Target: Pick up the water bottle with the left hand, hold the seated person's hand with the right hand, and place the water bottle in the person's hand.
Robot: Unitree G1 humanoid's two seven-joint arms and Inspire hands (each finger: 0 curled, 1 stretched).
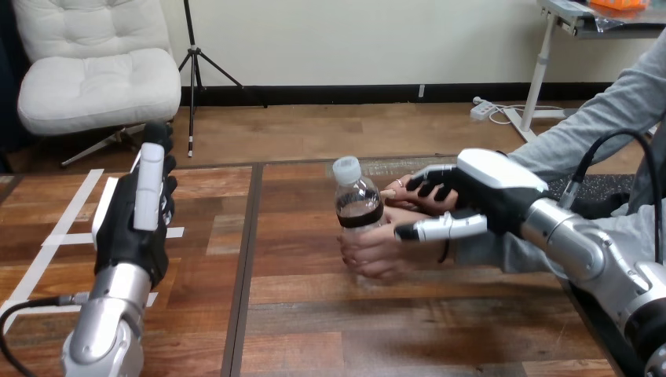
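Handover looked all but done. Well left of the water bottle (358, 206), the robot's left hand (133, 228) stood empty, fingers straight. The bottle sat upright in the person's nearer hand (375, 253), gripped low. Just right of the bottle, the right hand (479, 192) curled its fingers over the person's farther hand (404, 196), thumb beneath. Only letting go seemed left. The bottle's dark label band (360, 214) showed no readable print.
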